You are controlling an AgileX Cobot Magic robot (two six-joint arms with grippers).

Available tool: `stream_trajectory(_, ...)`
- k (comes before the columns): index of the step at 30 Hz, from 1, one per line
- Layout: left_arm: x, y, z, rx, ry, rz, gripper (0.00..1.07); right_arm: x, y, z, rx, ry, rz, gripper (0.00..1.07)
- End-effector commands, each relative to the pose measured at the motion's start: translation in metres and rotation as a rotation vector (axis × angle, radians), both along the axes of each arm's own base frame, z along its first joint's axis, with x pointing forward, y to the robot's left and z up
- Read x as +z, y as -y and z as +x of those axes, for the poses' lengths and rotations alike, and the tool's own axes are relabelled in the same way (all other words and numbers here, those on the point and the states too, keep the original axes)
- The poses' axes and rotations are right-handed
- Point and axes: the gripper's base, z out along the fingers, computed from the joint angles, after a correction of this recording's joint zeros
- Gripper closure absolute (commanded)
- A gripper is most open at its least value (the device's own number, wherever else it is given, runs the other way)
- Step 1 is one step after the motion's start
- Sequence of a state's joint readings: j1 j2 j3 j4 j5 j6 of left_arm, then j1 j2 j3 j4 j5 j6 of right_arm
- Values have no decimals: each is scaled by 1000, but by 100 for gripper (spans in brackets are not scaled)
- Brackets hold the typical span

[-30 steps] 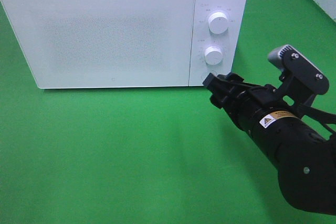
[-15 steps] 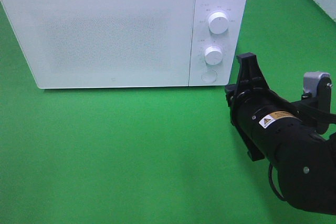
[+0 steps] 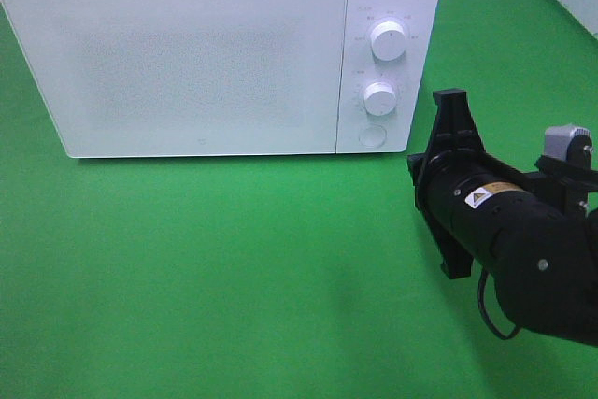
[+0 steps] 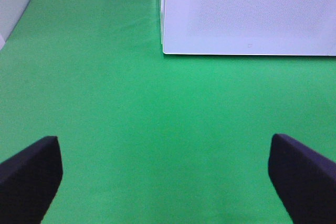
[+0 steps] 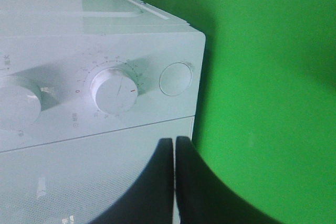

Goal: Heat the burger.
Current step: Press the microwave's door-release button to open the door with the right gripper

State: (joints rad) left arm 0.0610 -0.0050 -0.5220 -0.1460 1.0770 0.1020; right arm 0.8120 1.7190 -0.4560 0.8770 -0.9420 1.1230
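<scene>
The burger is out of view in every frame. A white microwave [image 3: 187, 53] stands at the back of the green cloth with its door shut. My right gripper [image 5: 175, 148] is shut on nothing, its two dark fingers pressed together. It hangs just right of the microwave's front right corner, apart from it, and in the high view the right arm [image 3: 505, 231] is rolled on its side. My left gripper [image 4: 163, 150] is open over bare green cloth, a short way in front of the microwave's lower left corner [image 4: 165, 51].
The microwave's control panel carries an upper dial [image 3: 389, 40], a lower dial [image 3: 379, 98] and a round button [image 3: 373, 135]; the right wrist view shows the lower dial [image 5: 114, 88] and the round button [image 5: 175, 78]. Green cloth [image 3: 234, 268] covers the table.
My right gripper has drawn back to the right from the round button, rolled onto its side and shut. The left gripper and the microwave have not moved.
</scene>
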Motion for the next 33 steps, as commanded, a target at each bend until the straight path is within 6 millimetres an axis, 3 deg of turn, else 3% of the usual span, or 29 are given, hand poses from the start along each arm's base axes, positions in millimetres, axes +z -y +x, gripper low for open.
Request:
stream_trajectory(1,-1,0,0,6,6,-5,4,3,-3,9,31,8,-9,107)
stream_trajectory(3,-1,0,0,6,6,-5,4,0,-7,22,50,-4,-9,107)
stream_trajectory(15,-1,0,0,6,6,-5,4,-29,-28,46,-1,-75,93,107)
stream_trajectory(33,-1,0,0,6,6,-5,4,-36,-32,86,-40,-109,123,107)
